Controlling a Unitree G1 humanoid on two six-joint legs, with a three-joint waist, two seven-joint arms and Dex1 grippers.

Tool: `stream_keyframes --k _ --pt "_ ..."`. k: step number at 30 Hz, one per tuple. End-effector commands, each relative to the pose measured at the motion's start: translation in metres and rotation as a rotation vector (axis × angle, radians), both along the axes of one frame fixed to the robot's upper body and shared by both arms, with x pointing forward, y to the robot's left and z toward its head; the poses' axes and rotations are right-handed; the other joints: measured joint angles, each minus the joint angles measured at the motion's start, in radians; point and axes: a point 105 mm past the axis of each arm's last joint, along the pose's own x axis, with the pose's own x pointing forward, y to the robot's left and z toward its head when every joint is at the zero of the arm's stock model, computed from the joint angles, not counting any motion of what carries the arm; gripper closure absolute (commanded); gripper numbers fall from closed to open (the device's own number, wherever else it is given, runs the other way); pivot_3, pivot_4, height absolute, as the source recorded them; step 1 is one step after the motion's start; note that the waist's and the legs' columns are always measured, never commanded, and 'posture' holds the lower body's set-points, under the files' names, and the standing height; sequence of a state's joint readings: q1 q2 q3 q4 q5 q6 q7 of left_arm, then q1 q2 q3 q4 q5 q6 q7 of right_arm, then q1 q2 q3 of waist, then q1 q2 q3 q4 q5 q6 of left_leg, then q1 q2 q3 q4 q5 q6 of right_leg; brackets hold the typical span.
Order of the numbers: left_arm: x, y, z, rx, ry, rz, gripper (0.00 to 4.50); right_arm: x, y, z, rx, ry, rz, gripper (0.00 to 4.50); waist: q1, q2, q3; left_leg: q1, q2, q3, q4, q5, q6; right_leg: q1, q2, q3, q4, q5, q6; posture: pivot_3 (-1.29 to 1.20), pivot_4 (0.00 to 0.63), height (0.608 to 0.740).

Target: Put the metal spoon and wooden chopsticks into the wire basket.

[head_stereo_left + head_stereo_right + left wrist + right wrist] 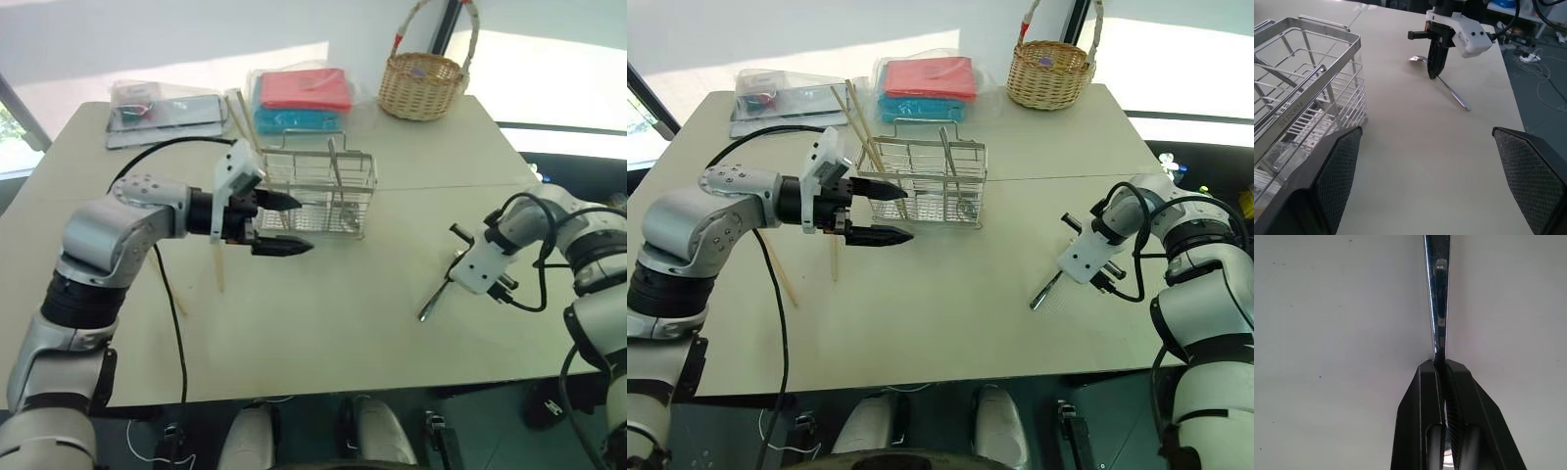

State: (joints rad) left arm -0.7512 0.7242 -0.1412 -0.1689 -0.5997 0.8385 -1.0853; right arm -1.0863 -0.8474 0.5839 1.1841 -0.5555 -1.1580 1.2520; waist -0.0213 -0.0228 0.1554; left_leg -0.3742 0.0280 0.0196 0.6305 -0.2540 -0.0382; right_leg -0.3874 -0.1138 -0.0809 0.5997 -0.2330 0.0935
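Right gripper [1441, 363] pinched shut on metal spoon [1442, 84] lying on table [323, 323] at four o'clock from wire basket [318, 186], apparently for lifting; left gripper [284, 225] waits wide open beside basket

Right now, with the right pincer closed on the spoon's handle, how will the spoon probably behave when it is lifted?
The spoon looks like thin polished metal, so it is likely stiff and light. The right pincer grips only the narrow, glossy handle, so it may slip or swivel. Its bowl lies beyond the grip, so that end may droop.
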Motion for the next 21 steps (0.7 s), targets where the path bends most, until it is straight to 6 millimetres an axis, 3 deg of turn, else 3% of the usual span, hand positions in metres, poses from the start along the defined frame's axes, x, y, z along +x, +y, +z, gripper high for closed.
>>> stream_keyframes --k 1,5,7,11,16,19,21 --pt "0.0 0.001 0.015 -0.022 -0.063 -0.001 0.0 0.007 0.004 0.012 0.053 -0.07 0.004 4.47 0.0 0.0 0.0 0.0 0.0 0.0 0.0 0.0 0.0 0.0 0.0 0.0 0.0 0.0 0.0 0.0 0.15 0.703" --pt "0.002 0.007 0.02 -0.036 -0.086 0.026 0.0 0.01 0.021 0.038 0.242 -0.115 -0.007 4.47 0.003 0.001 0.001 -0.001 0.0 0.001 0.0 0.0 0.0 -0.001 0.0 0.001 0.0 0.0 0.0 0.0 0.15 0.703" --pt "0.003 0.011 0.025 -0.048 -0.107 0.051 0.0 0.006 0.031 0.06 0.416 -0.07 -0.089 4.47 0.006 0.002 0.002 -0.001 0.0 0.001 0.0 0.0 0.0 -0.001 0.0 0.001 0.0 0.0 0.0 0.0 0.15 0.703" --pt "0.01 0.023 0.038 -0.077 -0.151 0.118 0.0 -0.006 0.052 0.141 0.98 0.093 -0.344 4.47 0.015 0.004 0.003 -0.002 0.002 0.003 0.001 0.0 0.001 0.0 -0.001 0.0 0.001 0.0 0.0 0.0 0.15 0.703" --pt "0.019 0.032 0.052 -0.105 -0.194 0.174 0.0 -0.009 0.059 0.2 1.386 0.141 -0.503 4.47 0.026 0.003 0.002 -0.002 0.002 0.004 0.001 -0.002 0.003 0.0 -0.003 -0.003 0.0 0.0 0.0 0.0 0.15 0.703" --pt "0.025 0.034 0.059 -0.123 -0.212 0.193 0.0 0.001 0.073 0.218 1.575 0.115 -0.579 4.47 0.028 0.002 0.002 -0.002 0.002 0.005 0.001 -0.002 0.003 -0.001 -0.003 -0.003 -0.002 0.0 -0.001 0.0 0.15 0.703" --pt "0.027 0.033 0.061 -0.131 -0.222 0.194 0.0 0.015 0.092 0.215 1.665 0.081 -0.653 4.47 0.025 0.002 0.002 -0.002 0.002 0.006 0.0 -0.002 0.003 -0.002 -0.002 -0.003 -0.001 0.0 0.0 0.0 0.15 0.703"
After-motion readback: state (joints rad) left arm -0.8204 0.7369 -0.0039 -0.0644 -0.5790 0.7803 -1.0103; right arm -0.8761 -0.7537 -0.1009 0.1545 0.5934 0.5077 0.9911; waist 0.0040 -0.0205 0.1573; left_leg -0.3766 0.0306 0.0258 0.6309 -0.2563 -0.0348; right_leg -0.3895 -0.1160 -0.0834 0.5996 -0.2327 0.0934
